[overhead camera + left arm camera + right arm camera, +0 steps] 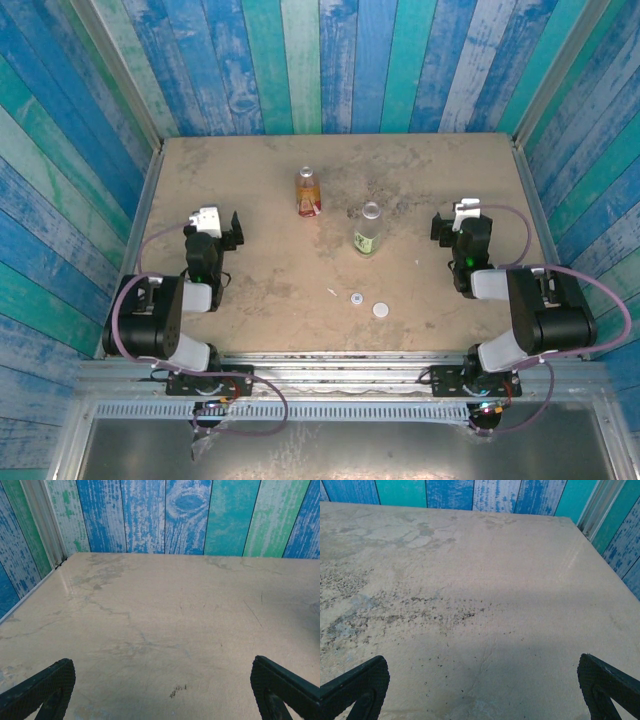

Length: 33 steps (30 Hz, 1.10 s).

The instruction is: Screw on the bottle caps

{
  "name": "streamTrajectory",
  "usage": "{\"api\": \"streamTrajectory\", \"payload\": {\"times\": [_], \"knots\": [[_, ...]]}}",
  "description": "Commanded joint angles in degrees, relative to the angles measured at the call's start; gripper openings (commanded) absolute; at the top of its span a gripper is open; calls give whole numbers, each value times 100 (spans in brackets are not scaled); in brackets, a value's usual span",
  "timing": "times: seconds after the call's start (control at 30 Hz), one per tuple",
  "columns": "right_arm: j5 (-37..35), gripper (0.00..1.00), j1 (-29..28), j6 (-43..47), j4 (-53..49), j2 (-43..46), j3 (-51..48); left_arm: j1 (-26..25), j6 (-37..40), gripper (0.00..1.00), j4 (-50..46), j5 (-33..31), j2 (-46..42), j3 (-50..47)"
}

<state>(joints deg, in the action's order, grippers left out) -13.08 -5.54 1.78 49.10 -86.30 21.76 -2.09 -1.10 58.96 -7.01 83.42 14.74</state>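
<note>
Two small clear bottles stand upright mid-table: one with amber-orange liquid and a reddish label (308, 193), and to its right and nearer, a pale one with a green label (368, 231). Both necks look uncapped. Two tiny white caps (356, 298) (380, 310) lie on the table in front of the green-labelled bottle. My left gripper (217, 225) is moving at the left side, open, with bare table between its fingers (42, 687). On the right side my right gripper (459, 221) is open too, its fingers (605, 682) wide apart over bare table.
A thin white scrap (332, 292) lies just left of the caps. Blue and green plank walls (330, 60) close in the table on three sides, with metal rails (145, 215) along the left and right edges.
</note>
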Motion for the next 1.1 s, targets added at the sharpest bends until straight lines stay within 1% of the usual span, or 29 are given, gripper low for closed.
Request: {"api": "streamTrajectory", "payload": {"times": [0.0, 0.07, 0.13, 0.2, 0.27, 0.4, 0.43, 0.47, 0.53, 0.63, 0.8, 0.93, 1.07], "knots": [[58, 100, -26, 61, -309, 307, 117, -63, 45, 94, -596, -183, -878, 52], [106, 100, -35, 92, -818, 660, 258, -312, 220, 94, -911, -381, -1459, 77], [154, 100, -35, 90, -1321, 1010, 403, -622, 388, 94, -1173, -544, -1831, 132], [229, 100, -35, -8, -2058, 1365, 660, -905, 388, 94, -1434, -522, -2037, 255], [345, 100, -35, -96, -2710, 1680, 900, -1269, 388, 94, -1615, -431, -2166, 387], [529, 100, -36, -231, -3698, 2177, 1254, -2034, 388, 94, -1736, -167, -2294, 534], [594, 100, -41, -271, -3982, 2283, 1340, -2281, 407, 94, -1784, -7, -2295, 576], [697, 100, -35, -295, -4220, 2379, 1401, -2474, 790, 94, -1828, 129, -2282, 617], [901, 100, -36, -311, -4604, 2545, 1482, -2854, 833, 94, -1850, 385, -2213, 683], [1111, 100, -35, -362, -4988, 2803, 1477, -3249, 626, 94, -1477, 909, -1982, 686], [1406, 100, -39, -543, -5084, 3123, 1290, -3779, 666, 94, -859, 1174, -1186, 846], [1514, 100, -52, -634, -5165, 3248, 1254, -4062, 497, 94, 36, 1145, -205, 1014], [1482, 100, -52, -684, -5175, 3277, 1233, -4360, 528, 94, 649, 967, 792, 1384]]}}
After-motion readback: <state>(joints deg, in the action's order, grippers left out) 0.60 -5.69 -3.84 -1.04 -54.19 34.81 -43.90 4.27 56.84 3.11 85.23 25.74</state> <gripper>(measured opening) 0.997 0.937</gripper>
